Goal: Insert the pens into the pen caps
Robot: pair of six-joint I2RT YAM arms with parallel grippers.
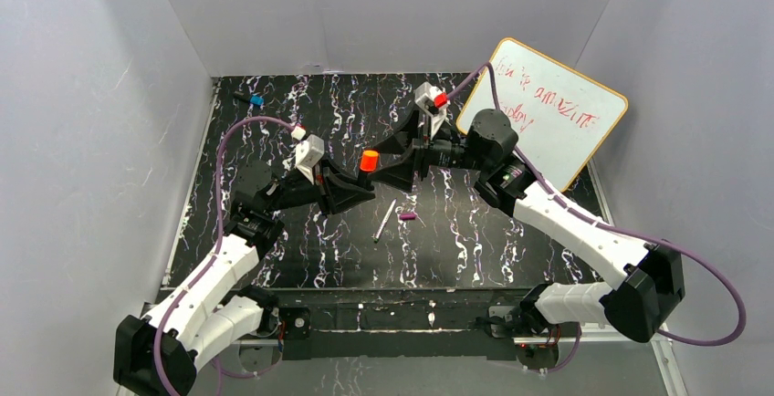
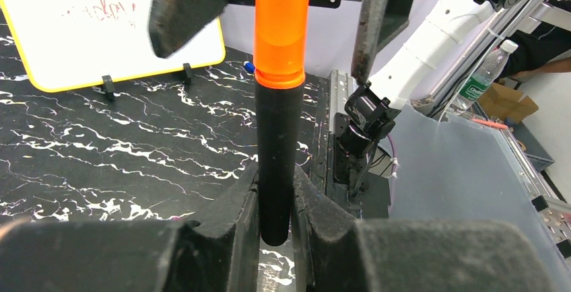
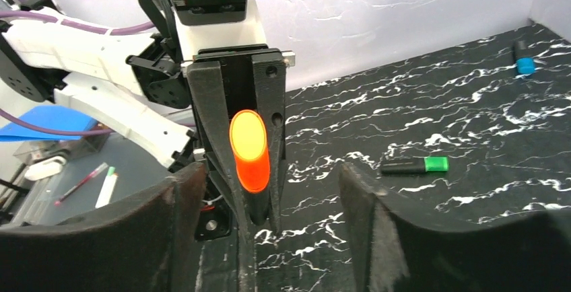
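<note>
My left gripper [image 2: 275, 218] is shut on a stubby black pen [image 2: 275, 151], holding it upright above the table. An orange pen cap [image 2: 281, 23] sits on the pen's top end, and it also shows from above [image 1: 368, 161]. My right gripper [image 3: 269, 228] is open, its wide-apart fingers [image 3: 367, 218] facing the orange cap [image 3: 249, 151] without touching it. A green-capped black pen [image 3: 414, 165] lies flat on the table. A thin white pen [image 1: 384, 221] lies mid-table beside a small purple pen cap [image 1: 407, 217].
A yellow-rimmed whiteboard [image 1: 548, 113] leans at the back right. A small blue-ended object [image 1: 255, 100] lies at the back left corner. The black marbled mat [image 1: 475, 241] is walled by grey panels. A water bottle [image 2: 486, 70] stands off the table.
</note>
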